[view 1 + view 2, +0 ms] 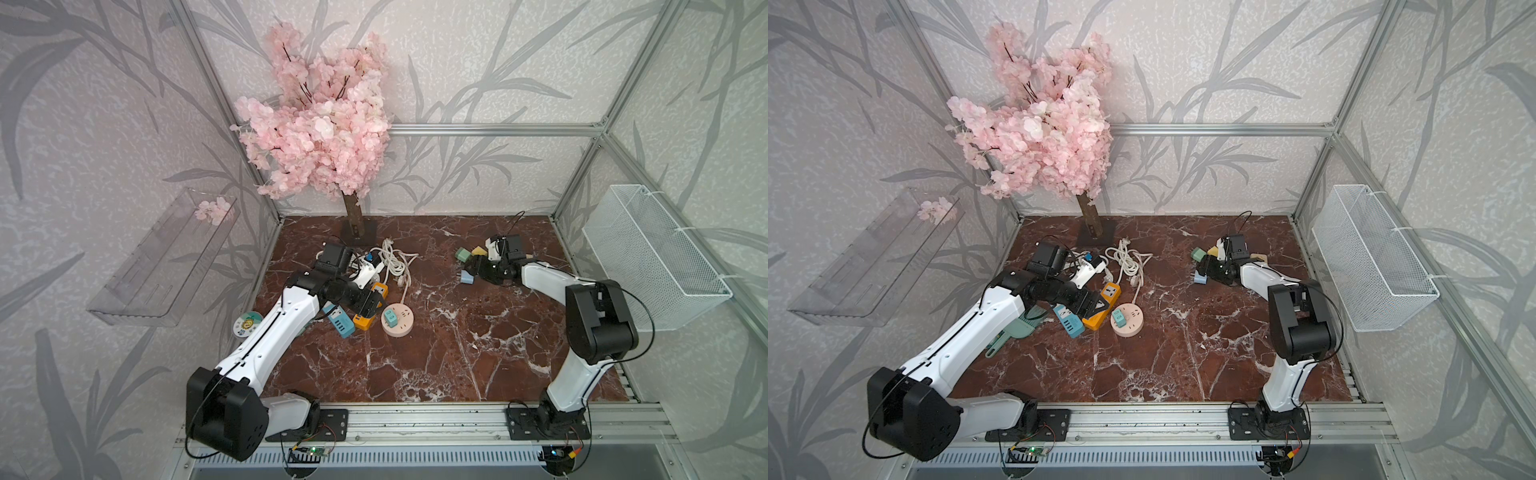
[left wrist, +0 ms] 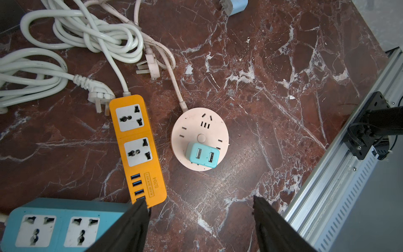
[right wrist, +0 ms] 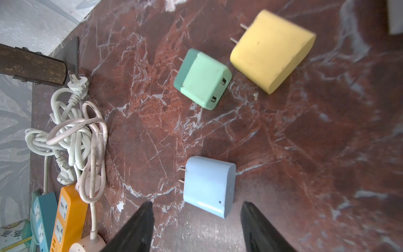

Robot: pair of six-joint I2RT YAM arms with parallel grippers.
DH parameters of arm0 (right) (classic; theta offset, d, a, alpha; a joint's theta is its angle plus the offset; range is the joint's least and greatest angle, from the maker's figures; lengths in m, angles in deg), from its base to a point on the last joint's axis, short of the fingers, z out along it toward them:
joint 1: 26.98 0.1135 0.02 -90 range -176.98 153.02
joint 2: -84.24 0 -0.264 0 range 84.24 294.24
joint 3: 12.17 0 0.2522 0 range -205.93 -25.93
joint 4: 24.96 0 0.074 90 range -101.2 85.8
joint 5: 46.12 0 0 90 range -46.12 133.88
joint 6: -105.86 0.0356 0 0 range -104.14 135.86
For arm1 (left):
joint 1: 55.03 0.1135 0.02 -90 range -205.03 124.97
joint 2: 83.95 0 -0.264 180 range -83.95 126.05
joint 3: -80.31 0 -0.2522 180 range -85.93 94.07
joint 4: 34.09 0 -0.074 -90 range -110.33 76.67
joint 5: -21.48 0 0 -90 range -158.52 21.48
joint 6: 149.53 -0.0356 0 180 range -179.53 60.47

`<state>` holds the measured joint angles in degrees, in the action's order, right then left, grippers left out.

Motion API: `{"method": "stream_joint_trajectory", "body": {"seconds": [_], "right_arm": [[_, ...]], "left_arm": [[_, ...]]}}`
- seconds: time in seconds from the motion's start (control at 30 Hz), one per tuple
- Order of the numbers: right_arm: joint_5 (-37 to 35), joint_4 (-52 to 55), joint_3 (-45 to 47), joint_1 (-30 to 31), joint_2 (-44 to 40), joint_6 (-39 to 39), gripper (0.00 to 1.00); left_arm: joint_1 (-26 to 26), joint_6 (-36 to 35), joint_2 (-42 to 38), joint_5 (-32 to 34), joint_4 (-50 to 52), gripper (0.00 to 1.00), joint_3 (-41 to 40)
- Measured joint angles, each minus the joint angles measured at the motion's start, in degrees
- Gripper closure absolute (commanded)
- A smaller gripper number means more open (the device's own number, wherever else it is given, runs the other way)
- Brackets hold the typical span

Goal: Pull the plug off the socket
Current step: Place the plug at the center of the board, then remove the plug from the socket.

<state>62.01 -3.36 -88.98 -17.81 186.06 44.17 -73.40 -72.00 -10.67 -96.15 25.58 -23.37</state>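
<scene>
Left pincer (image 2: 199, 203) hangs wide apart just short of the round pink socket (image 2: 196, 124) near the middle of the worktop (image 1: 457, 353) — teal plug (image 2: 202, 155) seated in it, likely next to pull. Right pincer (image 3: 196, 204), apart too, grips nothing — blue plug (image 3: 208, 185) lies loose beneath, parked toward the far right corner.

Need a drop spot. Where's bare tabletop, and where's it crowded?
Free: wide marble stretch between round socket and right arm, down to the front rail. Crowded: cord tangle, orange strip and blue strip beside that socket; blue charger, green charger and yellow charger near the right arm's tip.
</scene>
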Motion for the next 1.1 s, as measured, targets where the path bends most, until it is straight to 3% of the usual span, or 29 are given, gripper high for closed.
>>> {"method": "stream_joint_trajectory", "body": {"seconds": [0.4,0.73,1.1], "right_arm": [[-3.4,6.5,5.1,2.2,-16.8,-3.8,0.39],[-9.1,15.8,1.8,22.1,-21.9,-9.2,0.39],[-12.9,22.6,-5.6,39.5,-14.9,-13.7,0.39]], "left_arm": [[2.3,0.5,0.0,1.9,0.2,0.21,0.0],[7.0,2.4,2.4,2.0,0.1,0.23,0.0],[11.7,5.2,5.0,1.5,-0.1,0.27,0.0]]}}
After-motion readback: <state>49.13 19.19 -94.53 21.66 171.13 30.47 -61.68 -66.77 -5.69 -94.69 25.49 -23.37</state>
